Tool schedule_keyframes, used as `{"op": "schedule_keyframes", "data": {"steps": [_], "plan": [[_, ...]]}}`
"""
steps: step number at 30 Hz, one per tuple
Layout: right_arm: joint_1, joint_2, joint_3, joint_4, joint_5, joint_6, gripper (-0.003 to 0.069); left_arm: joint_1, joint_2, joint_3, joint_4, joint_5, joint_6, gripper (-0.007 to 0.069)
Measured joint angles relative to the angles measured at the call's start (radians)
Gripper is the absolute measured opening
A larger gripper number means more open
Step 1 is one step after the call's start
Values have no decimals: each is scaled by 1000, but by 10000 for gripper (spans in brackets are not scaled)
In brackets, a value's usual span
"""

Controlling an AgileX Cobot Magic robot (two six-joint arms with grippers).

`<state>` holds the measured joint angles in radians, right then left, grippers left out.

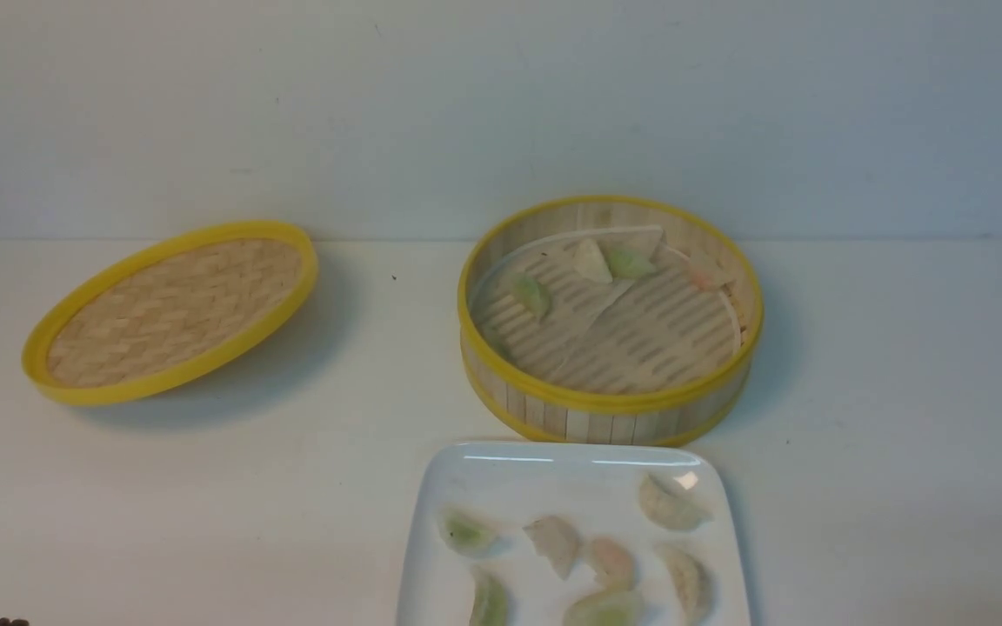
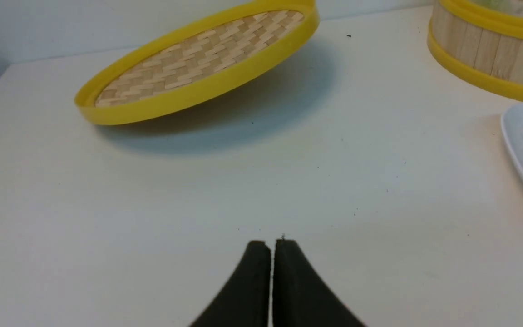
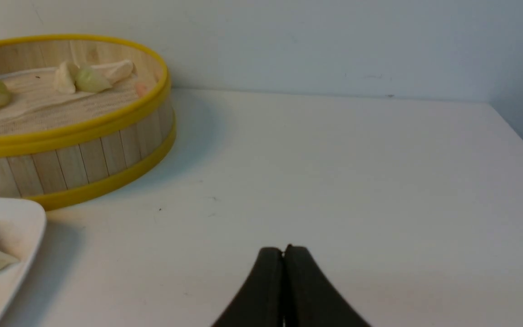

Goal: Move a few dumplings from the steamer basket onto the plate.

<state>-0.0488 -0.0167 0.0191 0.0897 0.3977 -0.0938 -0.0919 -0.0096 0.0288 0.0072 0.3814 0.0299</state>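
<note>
Front view: white table point(image 1: 205, 487) carries everything. Largest items on it: the woven lid point(image 1: 172, 311), tilted, off to my left; the steamer basket point(image 1: 610, 409) centre-right at the back; the plate point(image 1: 553, 474) directly in front of the basket, nearly touching its near wall.

Plate holds about seven dumplings point(image 1: 556, 542), spread loosely. Four or so are left in the basket, all toward its far side: a green one point(image 1: 530, 294) on the left, a white and a green one touching at the back, and a pinkish one point(image 1: 708, 276) against the right wall. The lone green one's long axis runs roughly front to back; I cannot tell the others' axes.

Neither arm shows in the front view. Left wrist view: my left fingers point(image 2: 271, 247) are pressed together, holding nothing, over bare table, with lid ahead and basket off to the right side. Right wrist view: my right fingers point(image 3: 284, 252) are likewise together and empty, over bare table, basket ahead and to the left.

Judgement: "a few" looks met. If another is wanted, the pinkish one is nearer my right arm, the lone green one nearer my left.
</note>
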Motion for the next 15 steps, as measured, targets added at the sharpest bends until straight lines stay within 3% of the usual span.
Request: {"op": "schedule_keyframes", "data": {"steps": [15], "plan": [[0,0,0,0,0,0,-15,30,0,0,0,0,0,-6]]}}
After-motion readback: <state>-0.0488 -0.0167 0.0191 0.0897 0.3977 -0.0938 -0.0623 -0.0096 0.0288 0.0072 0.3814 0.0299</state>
